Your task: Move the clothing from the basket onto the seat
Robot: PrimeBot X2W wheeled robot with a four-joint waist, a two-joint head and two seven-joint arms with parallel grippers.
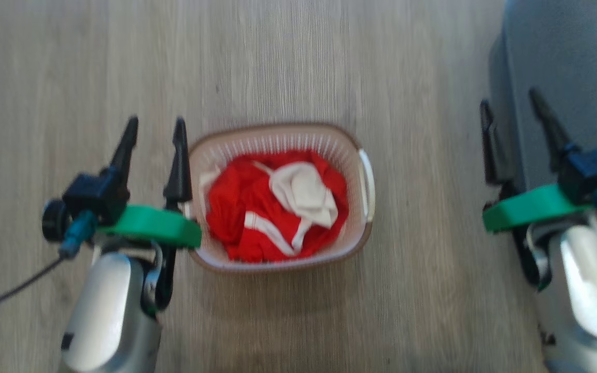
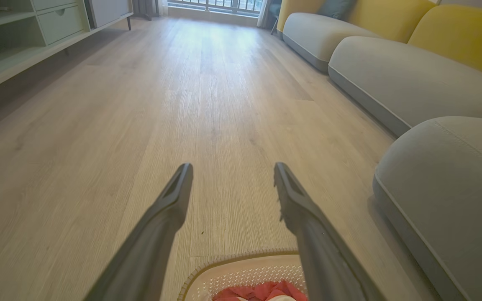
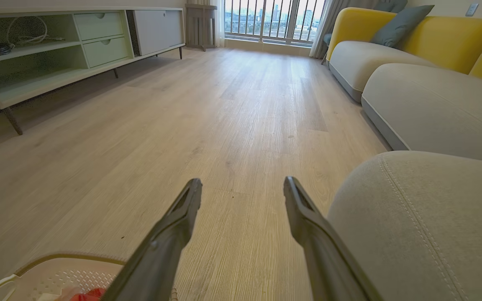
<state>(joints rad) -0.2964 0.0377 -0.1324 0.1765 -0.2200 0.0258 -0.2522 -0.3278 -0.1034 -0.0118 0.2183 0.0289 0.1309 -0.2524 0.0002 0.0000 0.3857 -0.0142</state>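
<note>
**Procedure: First Pick From the Basket**

**Status.** The soft bright red fabric clothing with white stripes and panels (image 1: 249, 207) lies heaped inside the small oval cream plastic basket with perforated sides and a brown rim (image 1: 283, 135). The basket stands on the pale wood-look plank floor (image 1: 329, 62). The large grey upholstered seat with a rounded edge and stitched seams (image 1: 563, 57) is well apart from the basket, on the robot's right. No garment lies on the part of the seat that is in view, so the transfer is judged not yet started.

**Grippers.** The left gripper (image 1: 156, 124) hangs just beside the basket's left rim, its fingers spread and holding nothing. The right gripper (image 1: 510, 101) hangs at the seat's near edge, likewise spread and empty.

**Recommended execution.**
1. Use the left gripper, as it is nearer the load.
2. Centre it over the heap, not the rim, before descending; the rim and white side handle are likely snag points.
3. Aim for a raised fold, such as the white panel on top of the pile.
4. Close fully on the fabric. Soft cloth will probably slip from a shallow pinch.
5. Lift until the trailing cloth clears the rim, or the light basket may tip or drag.
6. Carry the garment rightward and release it well onto the seat cushion, not at its rounded edge.
</note>
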